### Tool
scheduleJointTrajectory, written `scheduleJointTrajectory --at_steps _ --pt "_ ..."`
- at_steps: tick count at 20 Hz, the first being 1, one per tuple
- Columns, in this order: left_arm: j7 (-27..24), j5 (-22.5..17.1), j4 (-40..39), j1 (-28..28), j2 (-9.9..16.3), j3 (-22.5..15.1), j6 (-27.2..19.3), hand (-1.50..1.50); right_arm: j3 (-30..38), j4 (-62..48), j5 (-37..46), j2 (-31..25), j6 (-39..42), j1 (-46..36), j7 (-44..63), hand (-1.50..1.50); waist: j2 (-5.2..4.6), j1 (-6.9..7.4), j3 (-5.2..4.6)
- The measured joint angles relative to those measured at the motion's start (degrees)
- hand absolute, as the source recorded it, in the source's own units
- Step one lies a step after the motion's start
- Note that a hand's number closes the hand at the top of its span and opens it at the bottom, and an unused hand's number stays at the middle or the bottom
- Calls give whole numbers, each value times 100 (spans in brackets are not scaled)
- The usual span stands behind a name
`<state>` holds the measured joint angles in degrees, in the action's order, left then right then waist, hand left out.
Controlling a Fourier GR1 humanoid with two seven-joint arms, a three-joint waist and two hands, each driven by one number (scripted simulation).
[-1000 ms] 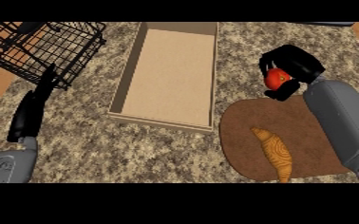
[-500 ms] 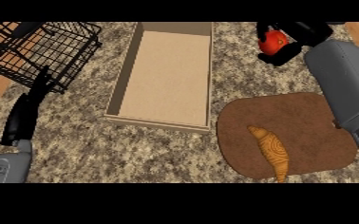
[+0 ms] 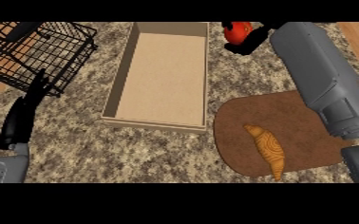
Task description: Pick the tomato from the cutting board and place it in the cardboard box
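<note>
**Mia:** Where is the tomato (image 3: pixel 239 31) right now?

**Ben:** It is up near the top of the view, off the cutting board (image 3: pixel 284 132). The robot's right hand (image 3: pixel 249 42) has its black fingers curled around it. It sits just to the right of the cardboard box (image 3: pixel 163 76), close to the box's far corner.

**Mia:** Is it in the box?

**Ben:** No, not yet. It looks like the robot only has to bring it over the wall.

**Mia:** How would a tomato feel to hold?

**Ben:** Probably light, round and smooth, so it could slip. It is likely soft too, so squeezing hard might squash it. Holding it around its fat middle, fingers on one side and thumb on the other, seems best.

**Mia:** What about the other hand?

**Ben:** The left hand (image 3: pixel 21 116) rests at the left edge, fingers straight and held together, holding nothing. A black wire basket (image 3: pixel 52 50) is beside it, and a croissant (image 3: pixel 268 148) lies on the board.
</note>
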<state>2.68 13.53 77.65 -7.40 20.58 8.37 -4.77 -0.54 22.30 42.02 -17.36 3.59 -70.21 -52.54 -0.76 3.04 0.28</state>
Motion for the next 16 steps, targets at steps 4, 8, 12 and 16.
scheduleJointTrajectory --at_steps 4,8,12,16 --pt "104 32 -1 -35 -25 8 -18 0 176 -255 -195 363 425 -504 353 150 15 -47 -8" --pt "35 26 -15 12 -56 48 -32 0 306 -416 -319 810 548 -852 845 150 33 -80 -5" --pt "41 80 -131 -97 -104 18 -54 0 438 -687 -414 1210 586 -1155 1334 150 5 -61 -18" --pt "-25 82 -248 -237 -99 12 -3 0 476 -953 -517 1533 506 -1430 1722 150 -25 27 -25"
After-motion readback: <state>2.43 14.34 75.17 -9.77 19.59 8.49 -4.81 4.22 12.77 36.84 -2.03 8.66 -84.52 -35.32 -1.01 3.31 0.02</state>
